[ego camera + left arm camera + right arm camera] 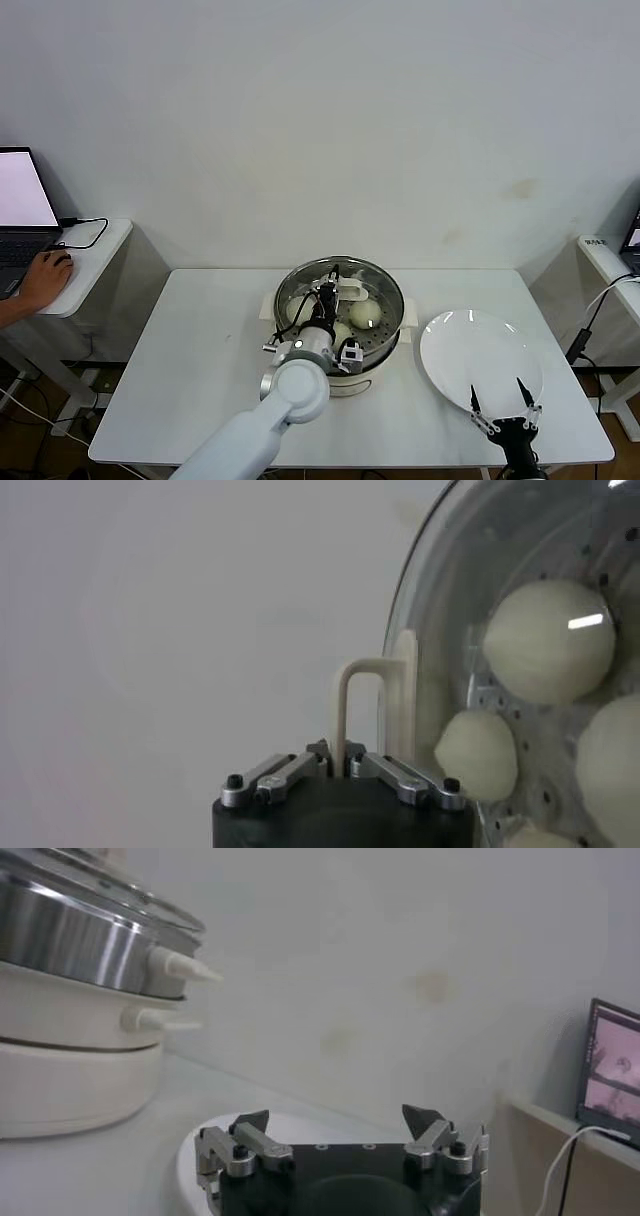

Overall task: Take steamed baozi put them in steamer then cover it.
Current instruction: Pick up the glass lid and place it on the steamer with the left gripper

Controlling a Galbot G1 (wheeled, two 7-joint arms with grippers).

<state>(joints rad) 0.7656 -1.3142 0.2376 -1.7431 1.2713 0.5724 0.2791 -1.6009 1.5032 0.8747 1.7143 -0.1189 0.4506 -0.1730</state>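
The steamer (385, 355) stands mid-table, its steel basket (70, 948) on a white base. The clear glass cover (340, 290) lies over it. My left gripper (330, 300) is shut on the cover's cream handle (345, 710), which shows pinched between the jaws of that gripper (340, 763). Through the glass I see steamed baozi inside: one large bun (548, 640), a smaller-looking one (478, 755) and a third (610, 755) at the picture's edge. Three of them (366, 313) show in the head view. My right gripper (500, 400) hangs open and empty at the plate's near edge, seen also in its own wrist view (338, 1120).
A bare white plate (480, 350) lies right of the steamer. A side table at the far left holds a laptop (22, 215) and a person's hand (45, 278). Another side table with cables (600, 300) stands at the right.
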